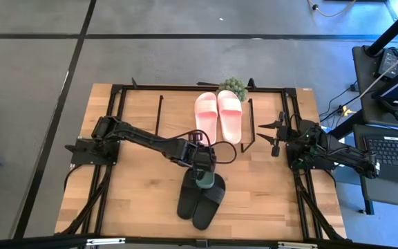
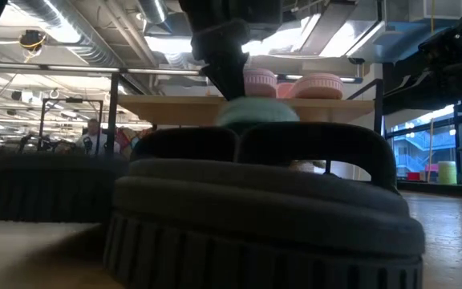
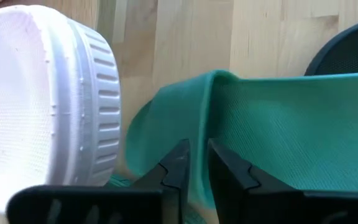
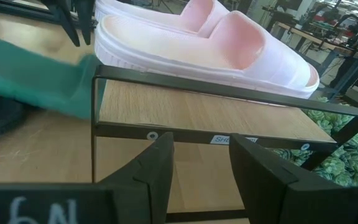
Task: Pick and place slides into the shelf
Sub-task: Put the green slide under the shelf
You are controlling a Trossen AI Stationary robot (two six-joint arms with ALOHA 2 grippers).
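My left gripper [image 1: 203, 171] reaches over the table's middle and is shut on a dark green slide [image 1: 210, 182]. The slide is just above the far ends of the black slides [image 1: 200, 198], which lie side by side on the table near the front edge. I cannot tell whether the green slide touches them. Two pale pink slides [image 1: 218, 115] lie soles down on the shelf's wooden top board [image 2: 175, 103], at the far middle. My right gripper [image 1: 275, 136] waits open beside the shelf's right end, holding nothing. My left gripper pinches a raised thin edge of the green slide [image 3: 199, 163] between its two fingers [image 3: 178, 167], one finger on each side of it. The fingers come from above, slanting down. The slide hangs tilted below them [image 4: 39, 81].
A small green plant [image 1: 233, 86] stands behind the shelf. The shelf's black wire legs [image 4: 94, 124] stand in front of my right gripper. A black frame [image 1: 116, 104] runs around the table. Bare wood lies to the left and right of the black slides.
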